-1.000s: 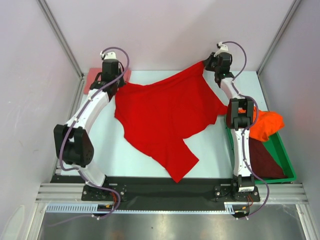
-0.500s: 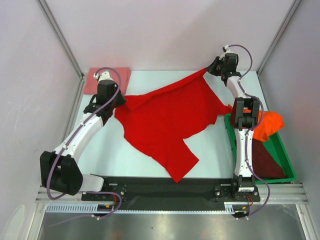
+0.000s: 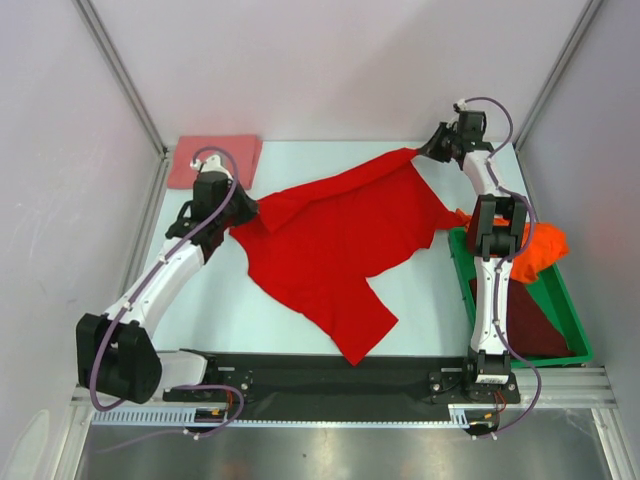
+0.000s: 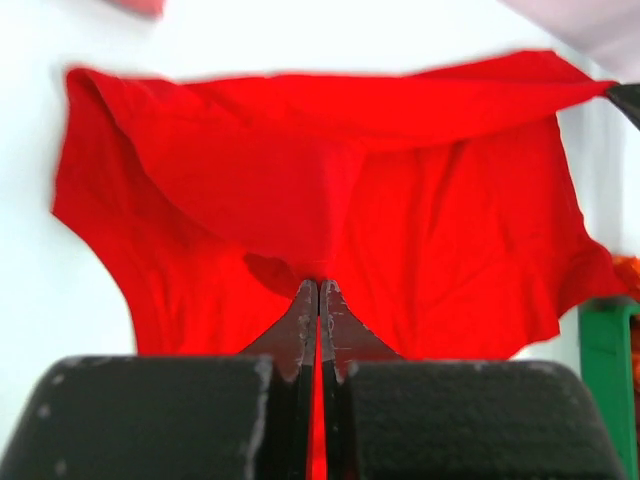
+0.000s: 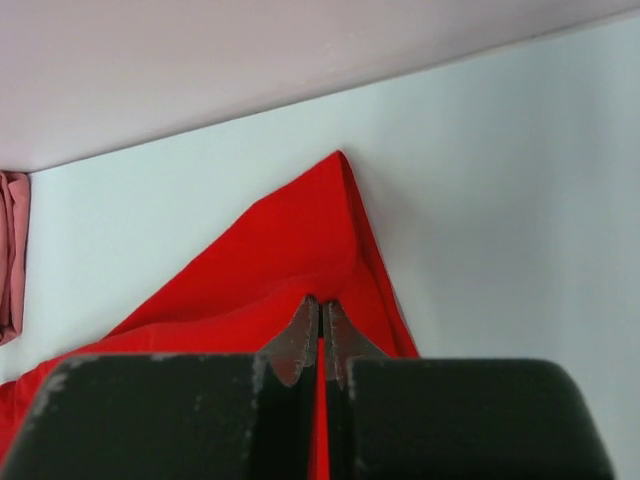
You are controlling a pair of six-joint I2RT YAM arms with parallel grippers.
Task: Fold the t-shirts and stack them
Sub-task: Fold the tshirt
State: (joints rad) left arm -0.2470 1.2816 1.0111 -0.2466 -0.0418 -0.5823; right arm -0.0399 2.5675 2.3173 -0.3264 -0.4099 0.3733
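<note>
Red shirt (image 3: 330, 250) looks light and limp; we hold its far edge, left jaws and right jaws both pinched shut on it.

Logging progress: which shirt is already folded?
The salmon-pink shirt, a flat rectangle at the far left corner. The red shirt is spread, pinched by the left gripper and right gripper; the orange shirt and maroon shirt lie in the bin.

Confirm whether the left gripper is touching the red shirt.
Touching. The left wrist view shows the left gripper with its jaws closed on a fold of the red shirt, and red cloth shows in the slit between them.
</note>
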